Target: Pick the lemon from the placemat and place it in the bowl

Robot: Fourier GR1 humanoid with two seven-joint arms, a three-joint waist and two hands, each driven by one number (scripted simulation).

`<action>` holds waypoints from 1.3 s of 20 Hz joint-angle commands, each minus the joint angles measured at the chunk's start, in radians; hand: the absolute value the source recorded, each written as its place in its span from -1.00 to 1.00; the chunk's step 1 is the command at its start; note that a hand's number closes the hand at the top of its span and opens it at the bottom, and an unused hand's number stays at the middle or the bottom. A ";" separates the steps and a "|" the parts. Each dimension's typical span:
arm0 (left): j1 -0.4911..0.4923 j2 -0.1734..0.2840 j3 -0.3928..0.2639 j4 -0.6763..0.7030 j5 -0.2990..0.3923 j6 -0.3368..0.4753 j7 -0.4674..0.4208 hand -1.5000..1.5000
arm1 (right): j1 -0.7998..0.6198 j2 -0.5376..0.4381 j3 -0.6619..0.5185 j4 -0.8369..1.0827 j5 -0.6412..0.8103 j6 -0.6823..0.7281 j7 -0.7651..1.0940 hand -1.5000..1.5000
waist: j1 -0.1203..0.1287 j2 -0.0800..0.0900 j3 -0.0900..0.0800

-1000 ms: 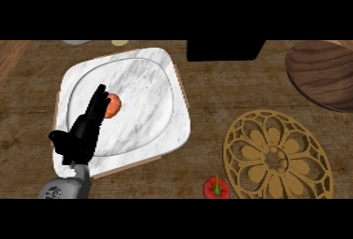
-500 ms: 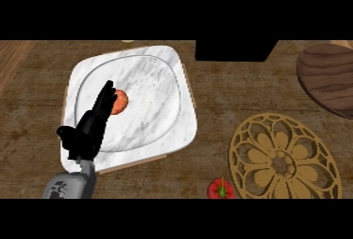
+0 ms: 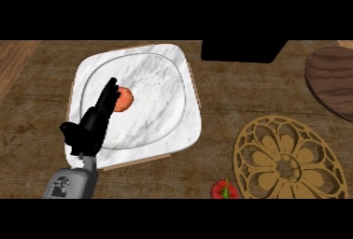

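Since a second ago my left hand (image 3: pixel 93 123) has crept up-frame, fingers straight and pressed together beside the orange fruit (image 3: pixel 123 99) on the marble tray (image 3: pixel 162 70), left of centre. I fear nudging it away.

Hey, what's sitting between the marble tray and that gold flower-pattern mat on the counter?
Nothing, in the head view: only bare brown counter separates the marble tray from the gold flower-pattern mat. A small red item lies lower, beside the mat's near edge.
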State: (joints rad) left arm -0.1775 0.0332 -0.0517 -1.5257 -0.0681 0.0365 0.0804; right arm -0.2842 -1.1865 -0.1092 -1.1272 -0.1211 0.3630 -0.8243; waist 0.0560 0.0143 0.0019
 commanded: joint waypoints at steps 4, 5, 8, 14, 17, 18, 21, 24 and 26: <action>-0.028 -0.018 -0.024 0.004 -0.026 0.018 0.034 0.00 | -0.236 0.146 0.143 0.292 0.214 -0.060 -0.135 1.00 | 0.010 0.004 0.001; -0.022 0.005 0.005 0.004 0.010 -0.015 0.007 0.00 | -0.293 0.161 0.148 0.332 0.233 -0.083 -0.121 1.00 | 0.026 0.008 0.001; -0.020 -0.020 -0.015 0.025 -0.016 0.011 -0.004 0.00 | -0.362 0.202 0.168 0.464 0.302 -0.121 -0.196 1.00 | 0.009 0.005 0.001; -0.049 -0.019 -0.020 0.031 -0.029 0.012 0.005 0.00 | -0.475 0.262 0.211 0.670 0.411 -0.194 -0.218 1.00 | 0.024 0.015 0.003; -0.074 -0.026 -0.022 0.019 -0.015 0.006 0.034 0.00 | -0.464 0.279 0.244 0.736 0.425 -0.111 -0.208 1.00 | 0.036 0.021 0.005; -0.048 -0.032 -0.028 0.011 -0.017 0.010 0.020 0.00 | -0.465 0.285 0.262 0.753 0.445 -0.110 -0.205 1.00 | 0.045 0.023 0.005; -0.071 0.004 0.011 0.021 0.006 -0.012 0.031 0.00 | -0.465 0.296 0.311 0.770 0.475 -0.037 -0.264 -1.00 | 0.034 0.020 0.005; -0.042 -0.026 -0.029 0.030 -0.022 0.001 -0.010 0.00 | -0.489 0.298 0.316 0.784 0.463 0.019 -0.310 -1.00 | 0.037 0.024 0.006; -0.038 -0.005 -0.010 0.013 -0.006 -0.012 0.005 0.00 | -0.492 0.296 0.293 0.797 0.424 0.063 -0.340 -1.00 | 0.031 0.019 0.006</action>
State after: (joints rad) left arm -0.2222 0.0159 -0.0706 -1.5101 -0.0794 0.0333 0.0881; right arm -0.7654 -0.8829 0.1902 -0.3728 0.3247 0.2484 -0.9868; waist 0.0938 0.0352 0.0075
